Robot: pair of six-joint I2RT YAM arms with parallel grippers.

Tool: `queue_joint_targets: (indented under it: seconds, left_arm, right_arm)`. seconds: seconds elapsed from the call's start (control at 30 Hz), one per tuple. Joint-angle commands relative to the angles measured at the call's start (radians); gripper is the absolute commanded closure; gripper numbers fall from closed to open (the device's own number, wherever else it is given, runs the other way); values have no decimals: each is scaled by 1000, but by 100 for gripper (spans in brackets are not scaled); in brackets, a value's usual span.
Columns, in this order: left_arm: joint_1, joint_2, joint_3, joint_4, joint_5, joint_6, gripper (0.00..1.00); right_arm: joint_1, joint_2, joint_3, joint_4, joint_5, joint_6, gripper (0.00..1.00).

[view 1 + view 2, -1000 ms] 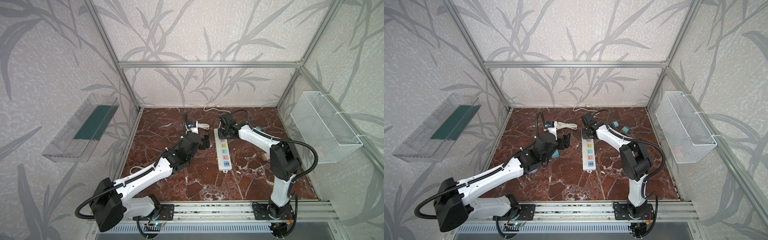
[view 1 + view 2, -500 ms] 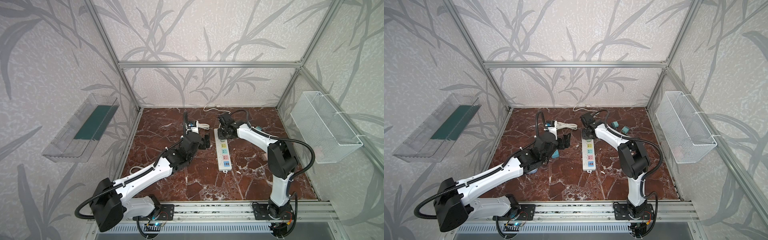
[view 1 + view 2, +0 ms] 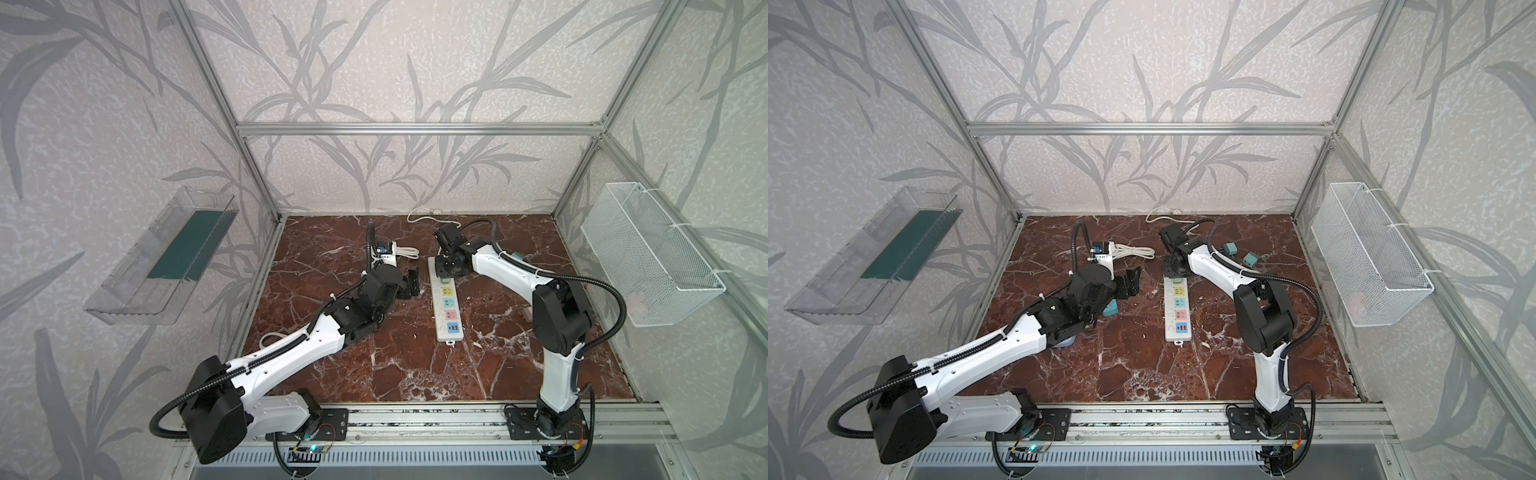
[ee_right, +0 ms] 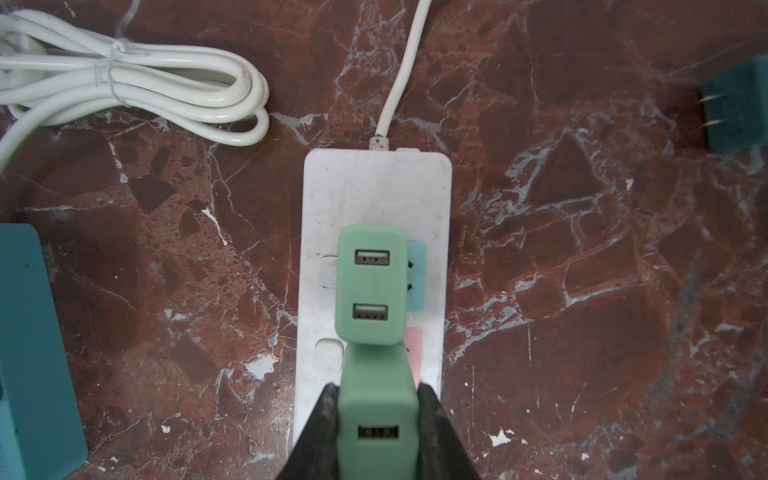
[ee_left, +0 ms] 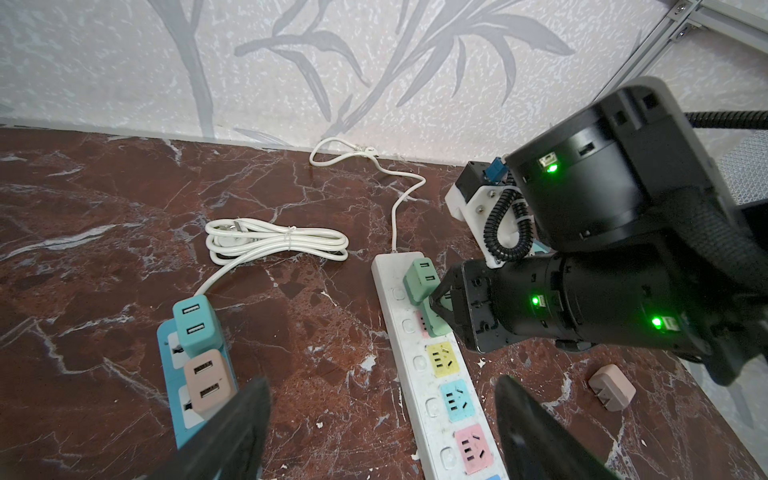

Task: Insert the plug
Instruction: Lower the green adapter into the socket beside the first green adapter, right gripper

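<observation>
The right tool is closed on a mint-green plastic USB charger plug, pinching its two flat sides. It holds the plug over the long white power strip at the strip's cord end, above a pink socket, just beside a second mint-green charger that sits by the light blue socket. The plug looks like a small, rigid, light block with smooth matt faces. It should not deform under pressure, but it could twist or slide between the pads if pushed off-axis. The present hold on the broad side faces, high on the body and clear of the prong end, seems the right one. The white power strip is probably light too and may shift on the marbled red-brown tabletop under a push. The left tool hovers empty with its jaws wide apart beside the strip's middle. A blue power strip with a teal charger and a pinkish charger lies on the far side of it from the white strip. The held plug's prongs are hidden beneath its body, so I cannot tell whether they have entered the slots. I also cannot tell whether the two green blocks touch. In both top views the right arm's wrist covers most of the plug.
</observation>
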Motion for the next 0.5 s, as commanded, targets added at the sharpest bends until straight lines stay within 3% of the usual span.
queue_joint_targets:
  seconds: [0.0, 0.47]
  left_arm:
    - [4, -13, 31, -12, -2, -23, 16]
    - [10, -30, 27, -10, 2, -37, 16]
  right_arm:
    - [0, 18, -6, -65, 52, 38, 100]
    - [5, 44, -67, -27, 70, 118, 100]
